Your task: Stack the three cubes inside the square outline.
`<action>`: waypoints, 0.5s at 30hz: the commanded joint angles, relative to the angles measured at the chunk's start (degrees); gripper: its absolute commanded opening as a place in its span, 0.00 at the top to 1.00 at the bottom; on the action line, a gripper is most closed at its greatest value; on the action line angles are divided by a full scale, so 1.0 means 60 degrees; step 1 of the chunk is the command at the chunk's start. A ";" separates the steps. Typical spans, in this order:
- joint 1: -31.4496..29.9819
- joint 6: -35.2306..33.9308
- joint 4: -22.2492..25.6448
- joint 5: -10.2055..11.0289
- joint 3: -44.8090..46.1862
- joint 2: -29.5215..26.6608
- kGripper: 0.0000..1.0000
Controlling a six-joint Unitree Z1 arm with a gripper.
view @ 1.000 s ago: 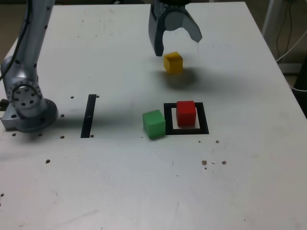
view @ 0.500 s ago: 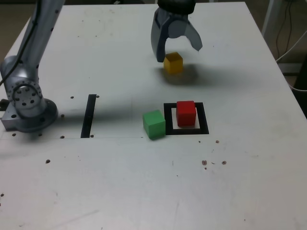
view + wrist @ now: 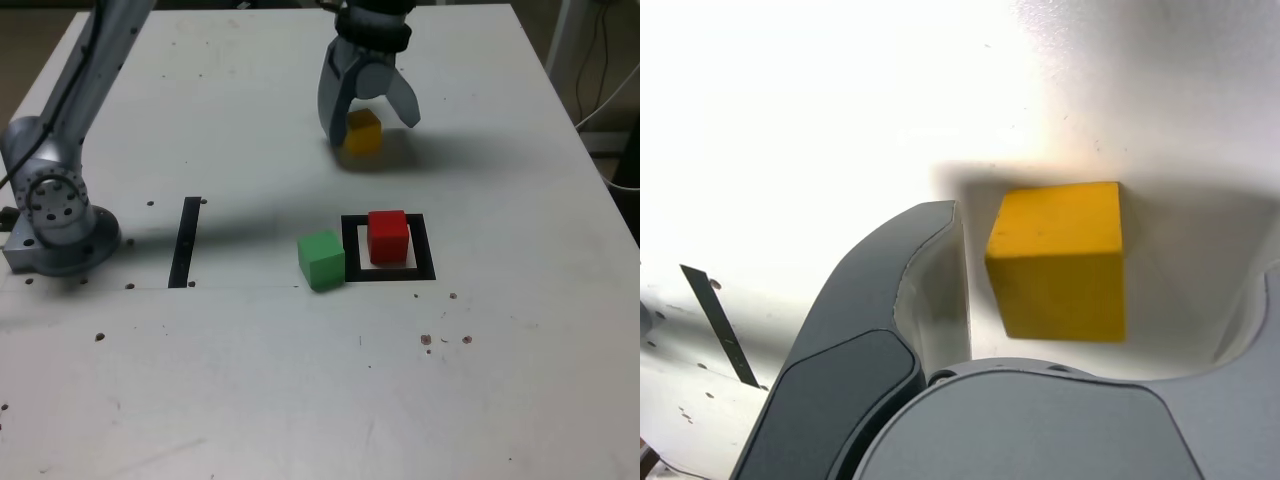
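Nearest the camera in the exterior view, the green cube sits on the counter just outside the square outline, touching or almost touching the frame's edge on the exterior view's left — waiting its turn, by the look of it. The red cube stands upright on the white centre of the frame, which makes it the base of the stack; nothing is on top of it yet.

Off to the exterior view's left lies a narrow black strip, well apart from the cubes and seemingly no part of the job.

Farthest back, the end effector hangs low over the yellow cube with its jaws spread apart, one on either side. The wrist view shows the cube between them with a gap on the dark jaw's side; the other side is mostly cut off, so contact there is hard to rule out. The straddling pose suggests a pick-up is being lined up — not a grip yet.

Count: three cubes, one of each colour; one square frame; one strip; one end effector.
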 commanded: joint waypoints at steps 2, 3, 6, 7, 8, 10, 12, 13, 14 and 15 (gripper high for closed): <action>0.0038 -0.0151 0.0051 0.0038 -0.0071 0.0107 0.26; 0.0038 -0.0192 0.0057 0.0058 -0.0084 0.0108 0.33; 0.0038 -0.0228 0.0017 0.0121 -0.0123 0.0095 0.52; 0.0038 -0.0217 0.0001 0.0132 -0.0132 0.0092 0.56; 0.0038 -0.0201 -0.0013 0.0138 -0.0139 0.0090 0.59; 0.0038 -0.0165 -0.0027 0.0143 -0.0139 0.0092 0.62; 0.0038 -0.0160 -0.0007 0.0134 -0.0127 0.0093 0.62; 0.0038 -0.0160 0.0001 0.0127 -0.0120 0.0095 0.62; 0.0038 -0.0160 0.0007 0.0122 -0.0114 0.0095 0.62; 0.0038 -0.0159 0.0012 0.0115 -0.0107 0.0096 0.62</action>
